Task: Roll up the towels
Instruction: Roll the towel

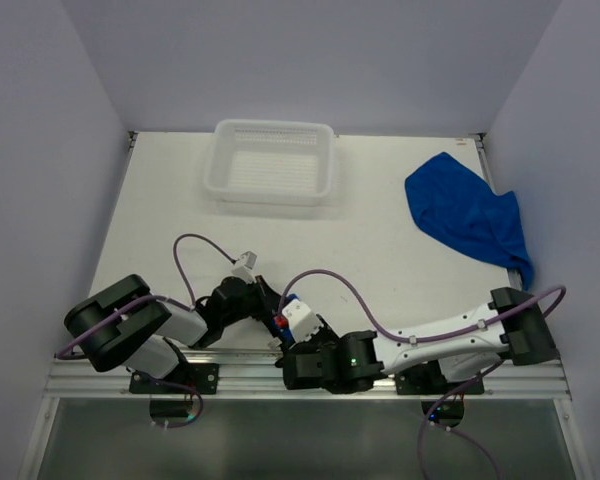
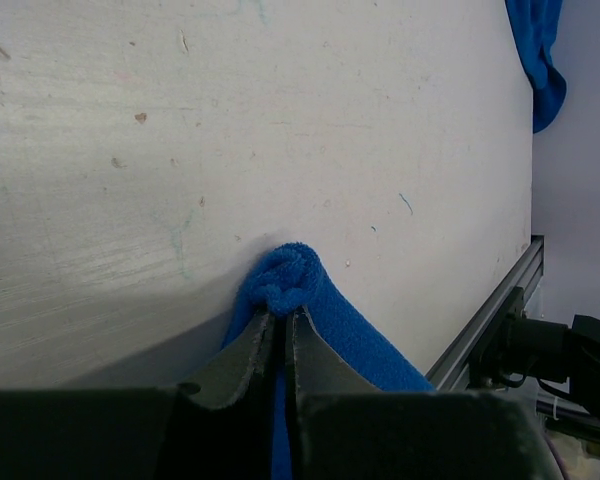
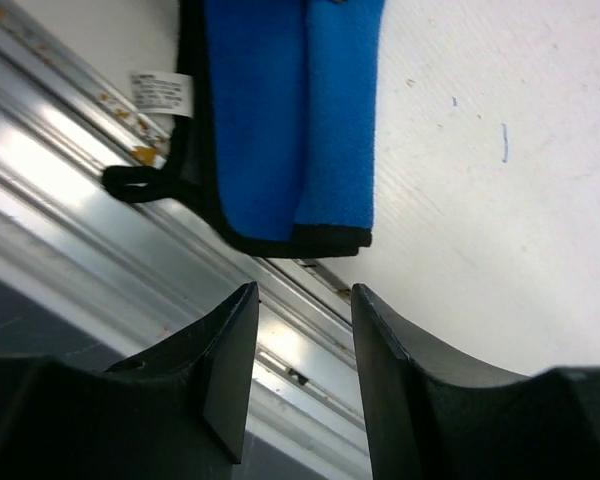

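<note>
One royal-blue towel (image 2: pixel 345 330) lies at the near edge of the table, folded, with a black hem and a white label in the right wrist view (image 3: pixel 280 120). In the top view only a sliver of it (image 1: pixel 291 299) shows between the grippers. My left gripper (image 2: pixel 280 312) (image 1: pixel 267 314) is shut on a bunched fold of this towel, low on the table. My right gripper (image 3: pixel 302 300) (image 1: pixel 305 328) is open and empty, just short of the towel's hemmed end, over the front rail. The second blue towel (image 1: pixel 468 215) lies crumpled at the far right and shows in the left wrist view (image 2: pixel 536 50).
A white plastic basket (image 1: pixel 272 185) stands at the back centre. The aluminium front rail (image 3: pixel 100 230) runs right under my right gripper. White walls close the table on the left, back and right.
</note>
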